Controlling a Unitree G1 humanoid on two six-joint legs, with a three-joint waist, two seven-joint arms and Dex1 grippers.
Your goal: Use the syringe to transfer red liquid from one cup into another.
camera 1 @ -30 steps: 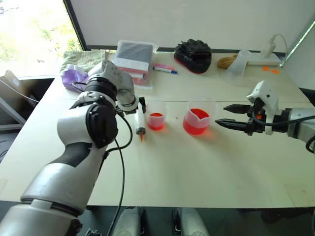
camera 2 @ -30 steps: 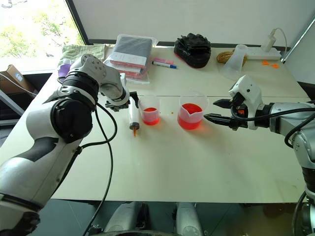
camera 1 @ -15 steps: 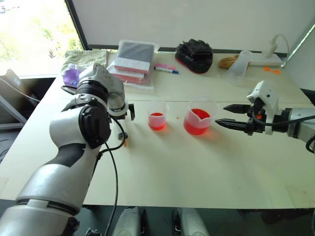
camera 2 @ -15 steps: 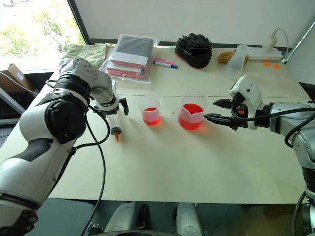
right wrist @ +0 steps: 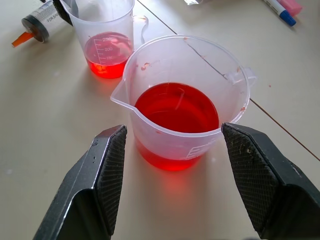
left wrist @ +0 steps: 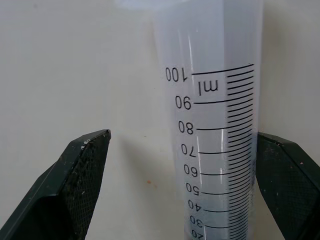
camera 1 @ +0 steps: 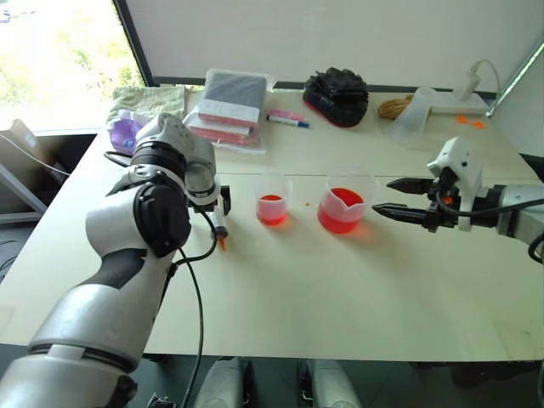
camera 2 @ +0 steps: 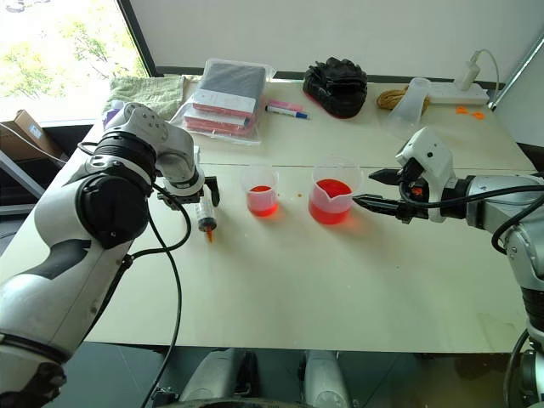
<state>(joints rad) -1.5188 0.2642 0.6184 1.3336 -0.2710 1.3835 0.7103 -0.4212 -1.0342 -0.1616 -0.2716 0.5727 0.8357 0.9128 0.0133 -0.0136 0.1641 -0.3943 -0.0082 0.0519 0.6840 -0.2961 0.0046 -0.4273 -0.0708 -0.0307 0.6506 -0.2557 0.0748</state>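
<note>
While the clear plastic syringe with the orange tip (camera 2: 205,218) lies on the pale surface (camera 2: 340,280), the left gripper (camera 2: 201,192) has its black fingers set wide, one pad touching the graduated barrel and the other standing apart from it; it does not bear the syringe. Just beside it, toward the robot's right, stands the smaller clear plastic cup (camera 2: 259,190) with a shallow pool of red liquid (right wrist: 107,52), and next to that the larger spouted clear beaker (camera 2: 332,191), about half full of red. The right gripper (camera 2: 374,189) hovers level near the beaker, fingers spread wide and empty, pointing at it
</note>
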